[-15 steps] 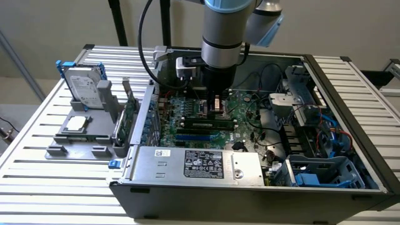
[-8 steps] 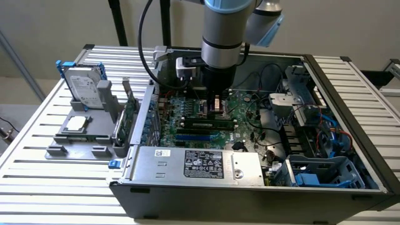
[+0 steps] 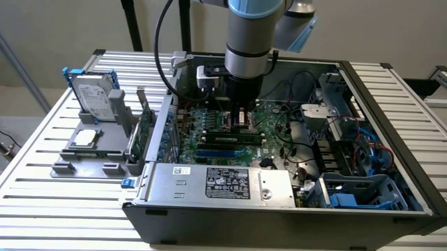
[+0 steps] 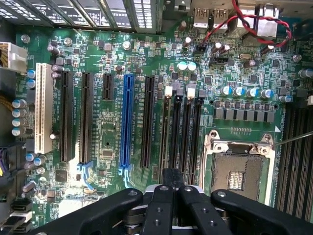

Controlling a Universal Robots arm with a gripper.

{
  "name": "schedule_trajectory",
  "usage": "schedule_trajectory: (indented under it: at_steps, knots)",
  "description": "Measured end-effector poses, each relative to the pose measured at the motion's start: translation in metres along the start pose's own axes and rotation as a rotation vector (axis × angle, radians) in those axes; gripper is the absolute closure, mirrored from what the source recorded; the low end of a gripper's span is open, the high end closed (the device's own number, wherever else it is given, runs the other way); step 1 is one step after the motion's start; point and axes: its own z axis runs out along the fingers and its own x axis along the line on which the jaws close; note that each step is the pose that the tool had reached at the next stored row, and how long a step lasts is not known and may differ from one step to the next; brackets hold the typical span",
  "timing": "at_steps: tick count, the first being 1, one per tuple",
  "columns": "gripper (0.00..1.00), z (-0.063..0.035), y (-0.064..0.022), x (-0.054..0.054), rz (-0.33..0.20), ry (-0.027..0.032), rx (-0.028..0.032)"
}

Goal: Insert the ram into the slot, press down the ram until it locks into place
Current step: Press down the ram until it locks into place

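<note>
The ram point(image 3: 231, 138), a thin green stick with black chips, stands on edge in one of the black slots of the motherboard inside the open computer case. My gripper point(image 3: 241, 121) hangs straight down just behind and above the ram. I cannot tell whether it touches the stick. In the wrist view the black fingers point(image 4: 161, 205) are shut together, and the gripper point(image 4: 171, 178) sits at the end of a group of parallel black slots point(image 4: 166, 129) with white end clips.
A blue slot point(image 4: 127, 120) and black expansion slots lie beside the memory slots, with the metal processor socket point(image 4: 239, 166) on the other side. The power supply point(image 3: 216, 183) and a drive cage point(image 3: 363, 191) crowd the case. A hard drive point(image 3: 94, 99) stands on the slatted table.
</note>
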Motion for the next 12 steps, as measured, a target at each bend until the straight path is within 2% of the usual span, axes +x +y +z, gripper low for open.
schedule_trajectory:
  at_steps: [4, 12]
  knots:
    - [0.89, 0.0014, -0.0013, 0.0001, 0.003, 0.0001, -0.0039]
    - [0.89, 0.0058, -0.0034, 0.0002, 0.012, 0.0, -0.0065]
